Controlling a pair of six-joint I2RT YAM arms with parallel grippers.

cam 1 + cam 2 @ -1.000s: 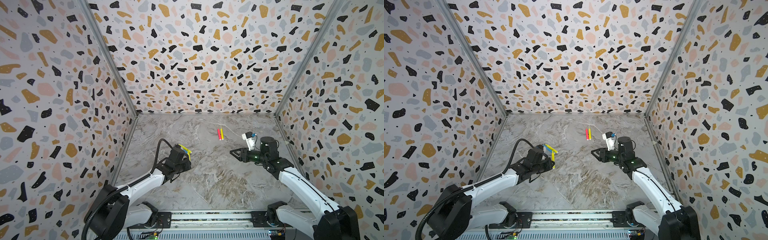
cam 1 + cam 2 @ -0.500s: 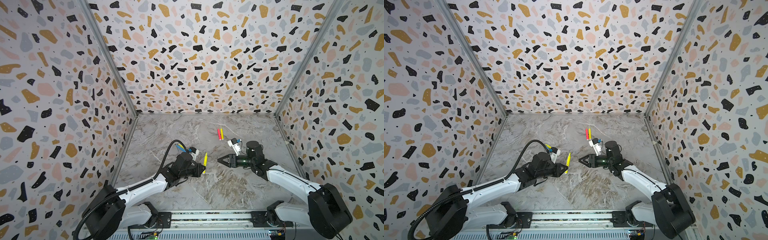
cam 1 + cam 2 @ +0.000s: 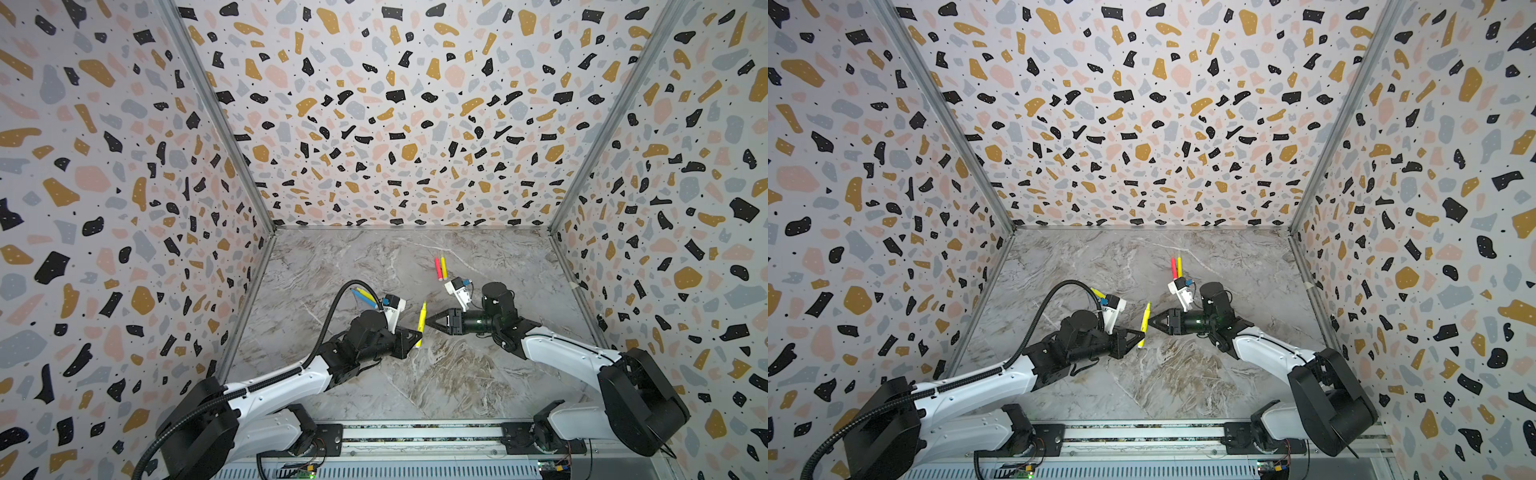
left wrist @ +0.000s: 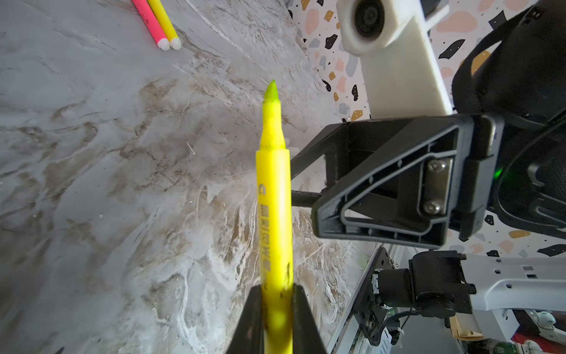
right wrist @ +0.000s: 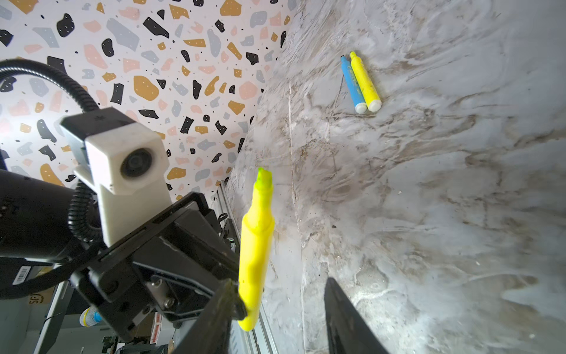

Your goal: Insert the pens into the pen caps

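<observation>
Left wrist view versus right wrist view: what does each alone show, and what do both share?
Left wrist only: the pink-red marker pen and its yellow neighbour pen, side by side. Right wrist only: the blue marker pen and its yellow partner pen, side by side. Both: the bare-tipped yellow marker pen shut in the left pincer, above the grey marbled tabletop.

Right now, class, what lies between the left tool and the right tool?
Only the yellow pen, its tip bare. The left tool grips it, and it stands just ahead of the open right tool. Both top views show it.
</observation>
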